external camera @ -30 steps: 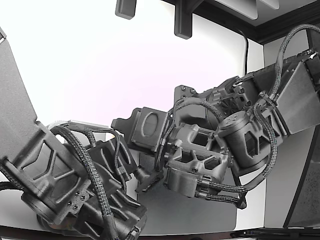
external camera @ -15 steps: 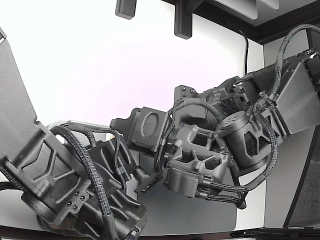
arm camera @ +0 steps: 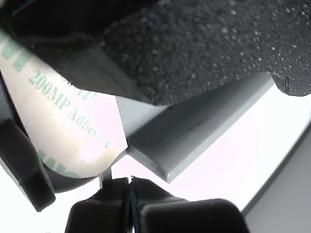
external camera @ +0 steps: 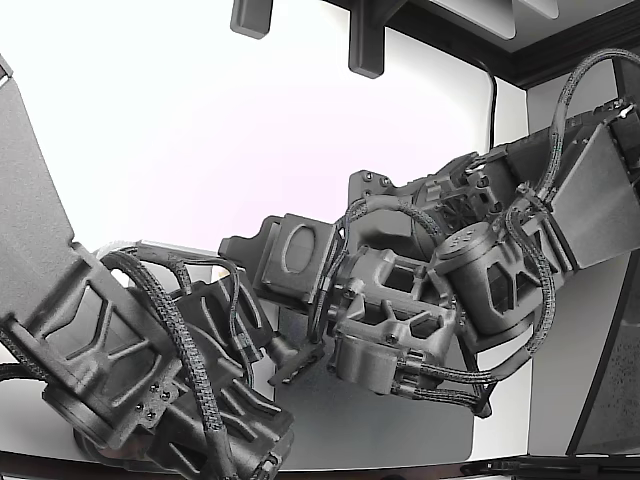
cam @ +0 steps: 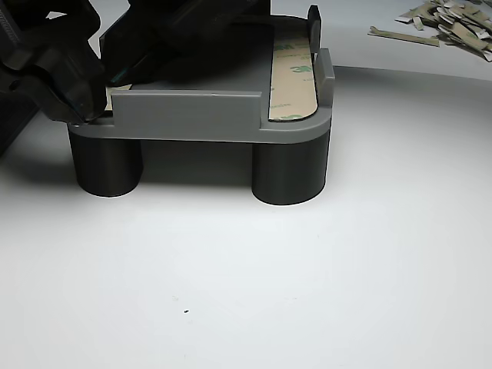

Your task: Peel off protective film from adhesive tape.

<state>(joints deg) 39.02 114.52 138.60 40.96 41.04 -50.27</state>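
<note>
In the other view, the bare white desk [cam: 254,284] fills the foreground. Behind it stands a grey fixture [cam: 192,115] on two dark cylindrical legs [cam: 290,171]. A strip of adhesive tape [cam: 294,83], its cream liner printed in green, lies flat in the channel at that view's right end of the fixture, bounded by a raised side wall. At the fixture's opposite corner, the gripper [cam: 91,110] meets the top edge, with a pale sliver of film showing just behind its tip. Farther back, at that view's upper right, a heap of film scraps [cam: 450,19] lies on the desk, well apart from the fixture.

In the wrist view, the two dark fingers [arm camera: 160,206] stand pressed together with only a thin seam between them, at the rounded end of a liner printed "200MP Adhesive". Whether film is caught in the seam cannot be told.

The exterior view shows two dark arms [external camera: 400,300] crowded together.
</note>
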